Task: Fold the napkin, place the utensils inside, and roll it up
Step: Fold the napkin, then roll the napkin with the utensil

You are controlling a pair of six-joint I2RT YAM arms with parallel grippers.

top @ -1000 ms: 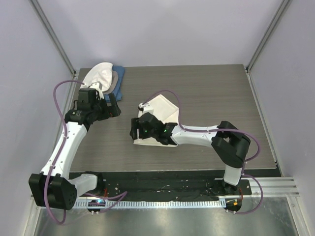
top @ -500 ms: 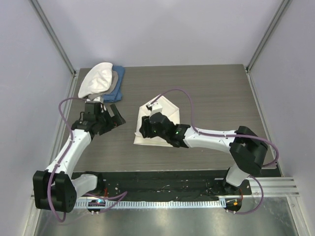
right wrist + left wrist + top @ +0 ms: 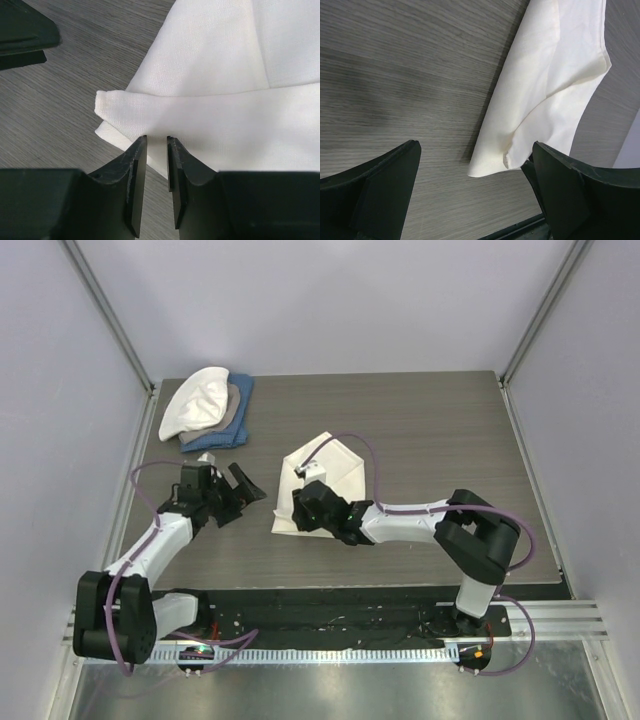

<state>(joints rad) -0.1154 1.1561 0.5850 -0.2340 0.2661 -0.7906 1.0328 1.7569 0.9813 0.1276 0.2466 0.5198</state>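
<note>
Straddling napkin [image 3: 210, 110] edge | right end effector [image 3: 156, 142], narrow gap | left end effector [image 3: 475, 146] wide

High overhead view, close wrist views, napkin [image 3: 338, 465] corner shared

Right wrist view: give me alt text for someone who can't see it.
The right gripper, its two black fingers nearly closed with a narrow gap, sits at the folded corner of a cream napkin lying on a grey wood-grain table. Whether the fingers pinch the cloth is unclear.
</note>
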